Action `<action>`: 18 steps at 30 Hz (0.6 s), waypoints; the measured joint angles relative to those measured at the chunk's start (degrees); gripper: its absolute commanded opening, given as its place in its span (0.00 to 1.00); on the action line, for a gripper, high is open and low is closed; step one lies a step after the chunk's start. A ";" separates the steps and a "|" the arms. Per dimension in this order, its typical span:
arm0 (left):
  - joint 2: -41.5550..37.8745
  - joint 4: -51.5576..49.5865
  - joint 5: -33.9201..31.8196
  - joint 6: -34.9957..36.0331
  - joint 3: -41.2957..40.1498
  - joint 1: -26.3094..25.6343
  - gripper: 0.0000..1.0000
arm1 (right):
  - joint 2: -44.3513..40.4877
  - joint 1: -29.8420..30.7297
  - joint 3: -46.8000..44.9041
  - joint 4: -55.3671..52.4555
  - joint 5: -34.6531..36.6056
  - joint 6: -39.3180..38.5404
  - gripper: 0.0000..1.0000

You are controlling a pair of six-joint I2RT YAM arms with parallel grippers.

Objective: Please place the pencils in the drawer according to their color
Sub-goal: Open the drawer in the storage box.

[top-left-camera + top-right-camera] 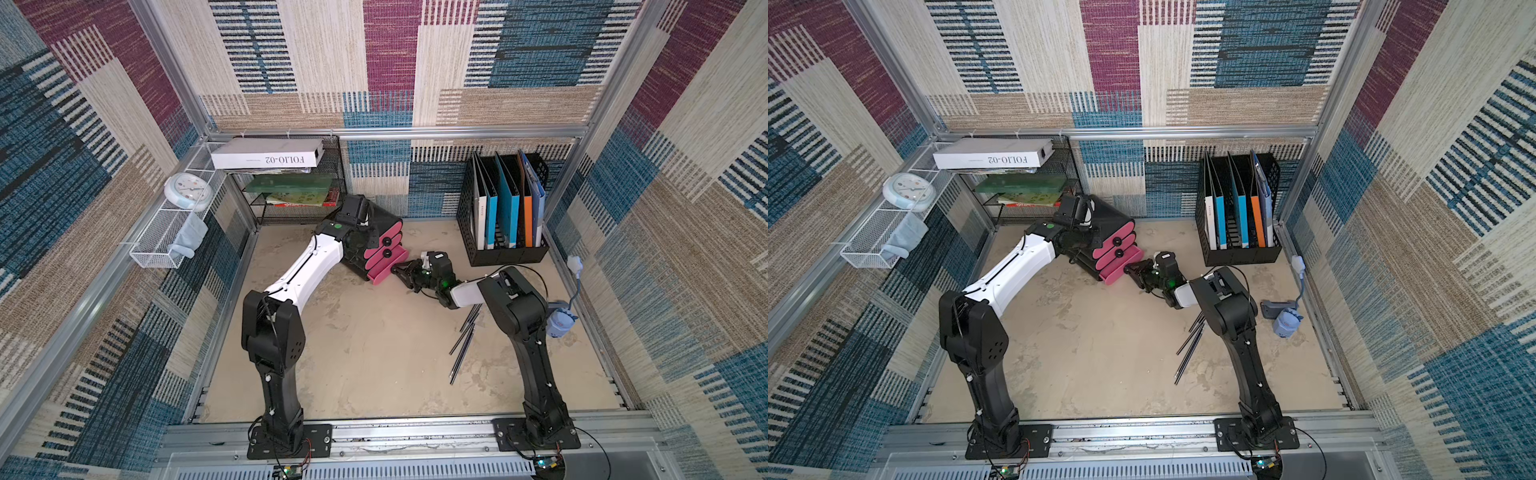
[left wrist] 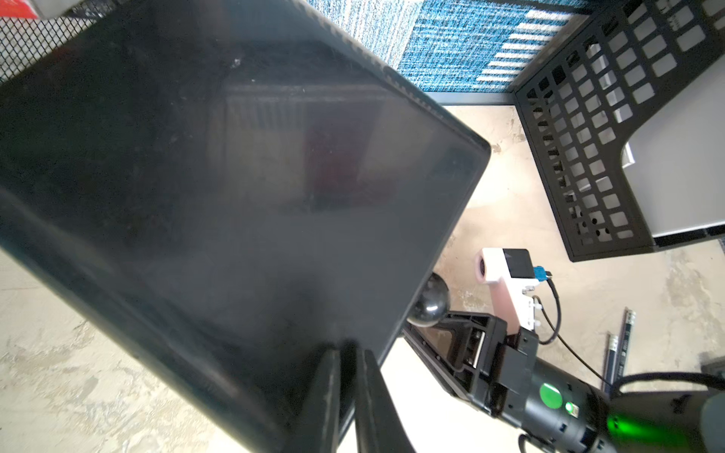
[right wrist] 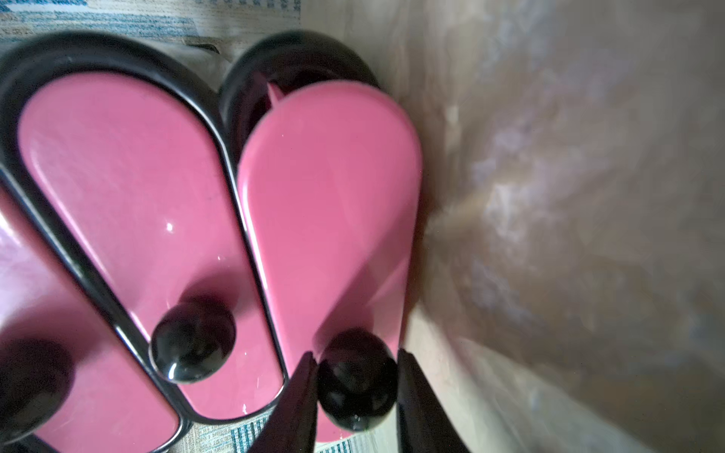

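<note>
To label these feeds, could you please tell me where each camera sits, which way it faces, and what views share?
Both top views: high in front, looking down toward the back wall; left arm, right arm, drawer unit, pencils.
Left wrist: on the left arm, facing the drawer unit's black top; left gripper shows.
Right wrist: on the right arm, facing pink drawer fronts; right gripper clamps the knob.
Shared: left wrist and top views show that knob grip and the pencils.

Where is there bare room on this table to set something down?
Free: the middle of the table, between the left arm and the pencils; also the back strip between drawer unit and file rack. Crowded: beside the right arm, and where the right gripper holds the bottom drawer's knob.
</note>
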 measured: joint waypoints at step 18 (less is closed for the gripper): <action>-4.48 -6.14 2.05 0.00 -6.56 -1.53 0.13 | -8.41 2.12 -10.56 -1.51 -0.79 -1.18 0.22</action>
